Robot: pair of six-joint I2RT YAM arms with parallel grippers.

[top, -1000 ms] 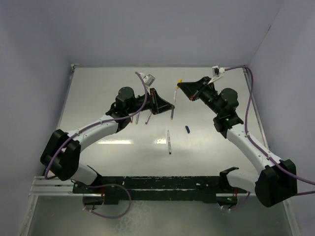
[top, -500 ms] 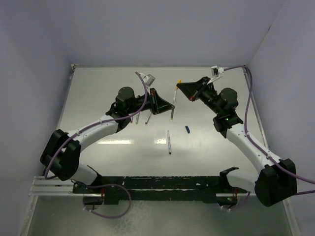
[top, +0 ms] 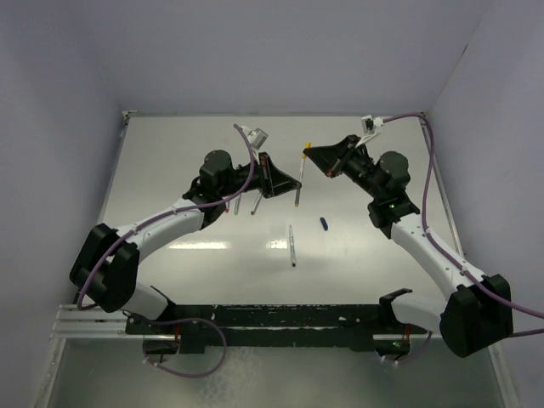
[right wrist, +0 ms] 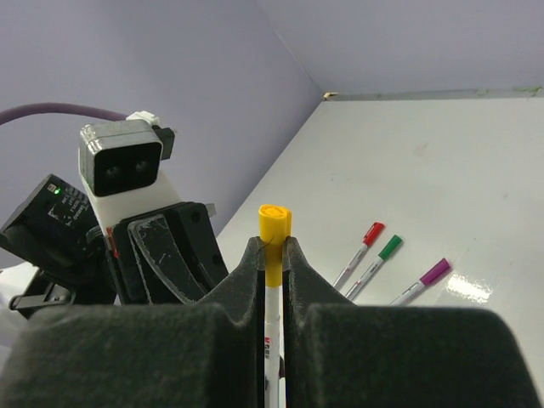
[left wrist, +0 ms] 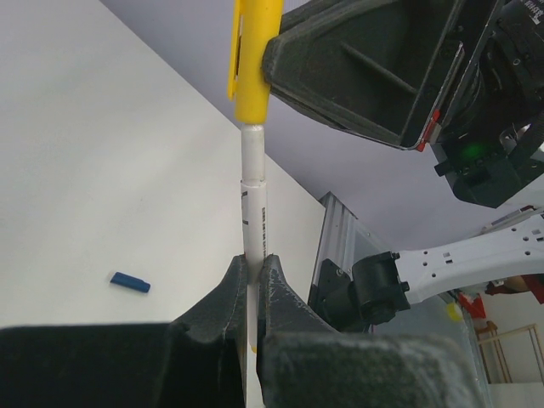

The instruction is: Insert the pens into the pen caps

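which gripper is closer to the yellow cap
Right. The right gripper is shut on the yellow cap; the left gripper grips the pen farther down its shaft.

- Looks like a robotics lab: a closed test cell.
- Top view: plain pale-lilac walls [top: 280, 51] box in a white tabletop [top: 161, 161] on 3 sides.
- Bottom of that frame: aluminium rail [top: 72, 323] w/ left arm [top: 170, 219] & right arm [top: 425, 246] bolted on side by side.
- Purple cable [right wrist: 59, 109] arcs loose across upper left of right wrist view.
- Camera box [right wrist: 121, 161] mounted on a wrist, centre left, same view.
- Green status LED [left wrist: 470, 154] lit on the hardware, right side of left wrist view.
- Lower right there: pale wooden frame [left wrist: 500, 336] beyond the cell, too small to ID.
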